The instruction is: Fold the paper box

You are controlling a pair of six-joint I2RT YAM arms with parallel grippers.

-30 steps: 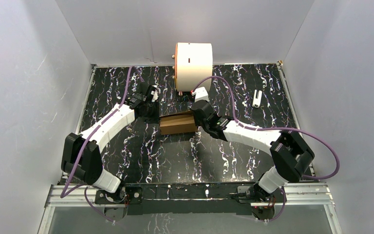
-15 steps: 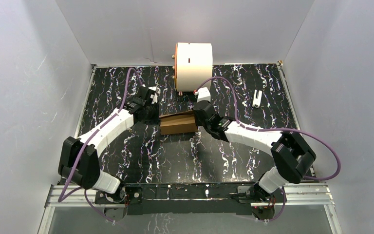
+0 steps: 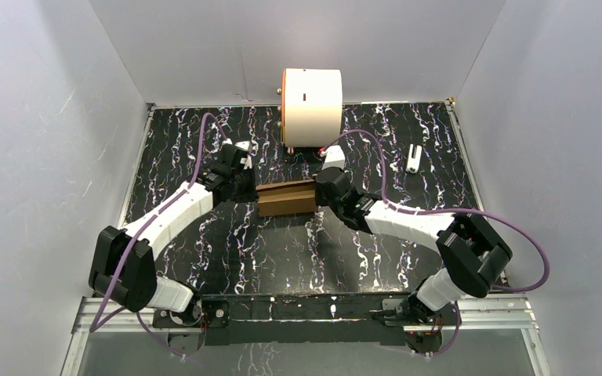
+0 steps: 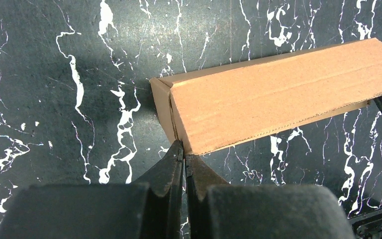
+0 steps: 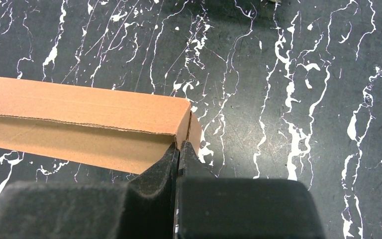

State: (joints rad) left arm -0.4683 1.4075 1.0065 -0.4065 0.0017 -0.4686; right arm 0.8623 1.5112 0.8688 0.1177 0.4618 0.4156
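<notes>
From above, the paper box point(image 3: 286, 198) lies on its side in the middle of the black marbled table point(image 3: 282, 254), a small brown carton with its long side running left to right. My left gripper point(image 3: 249, 186) sits at its left end and my right gripper point(image 3: 320, 193) at its right end, so the carton lies between the two. Behind it, at the back wall, stands a large white cylinder with an orange rim point(image 3: 312, 104), close to my right arm's purple cable. A small white object point(image 3: 414, 158) lies well apart on the right of the table.

Through my left wrist camera, my left gripper point(image 4: 184, 152) has its fingers pressed together, with the tips touching the near corner of the carton's end face. The paper box point(image 4: 278, 92) is still partly open. Its top panel is smooth brown cardboard, and a thin seam shows where the end flap meets the side.

Through my right wrist camera, my right gripper point(image 5: 180, 148) is pressed together too, its tips against the lower edge of the other end. Here the paper box point(image 5: 79, 119) shows a long crease along its top and a narrow slit at the end flap.
</notes>
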